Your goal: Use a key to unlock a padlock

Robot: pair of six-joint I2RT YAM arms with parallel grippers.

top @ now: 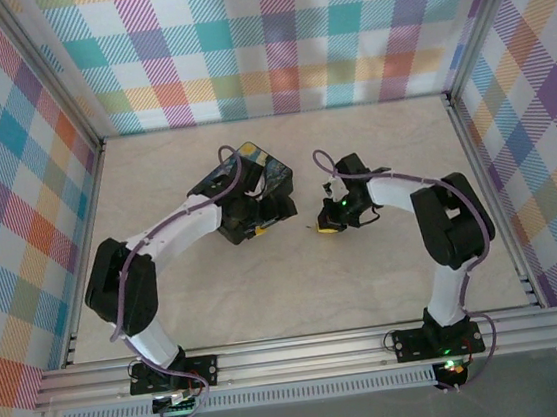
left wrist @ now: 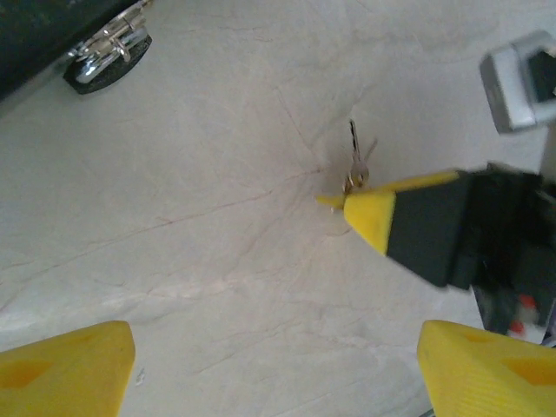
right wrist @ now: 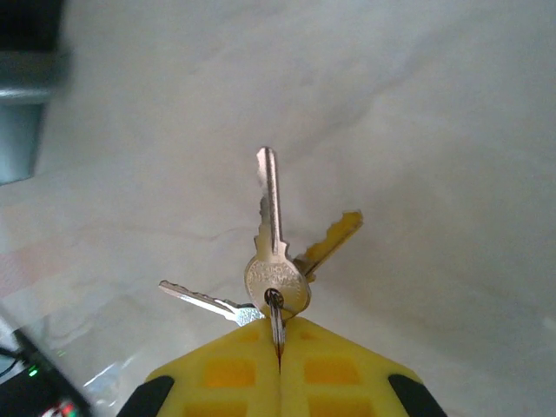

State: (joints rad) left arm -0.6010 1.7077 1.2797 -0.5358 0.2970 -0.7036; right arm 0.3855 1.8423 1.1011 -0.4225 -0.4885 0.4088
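Note:
My right gripper (right wrist: 280, 334) is shut on the ring of a small bunch of silvery keys. One key (right wrist: 273, 217) points straight away from the yellow fingers, and two more fan out to either side. In the left wrist view the same key (left wrist: 354, 156) hangs just above the table from the right gripper's yellow fingertips (left wrist: 369, 217). The padlock (left wrist: 106, 57), dark with a silvery shackle, sits at the upper left against the dark box (left wrist: 43, 35). My left gripper (left wrist: 278, 365) is open over bare table beside the box (top: 255, 176), facing the right gripper (top: 321, 227).
The box with the picture lid stands at the table's middle back. Checked walls and aluminium posts (top: 83, 130) close in the left, right and far sides. A rail (top: 305, 351) runs along the near edge. The right arm's grey camera housing (left wrist: 519, 82) is in the left wrist view.

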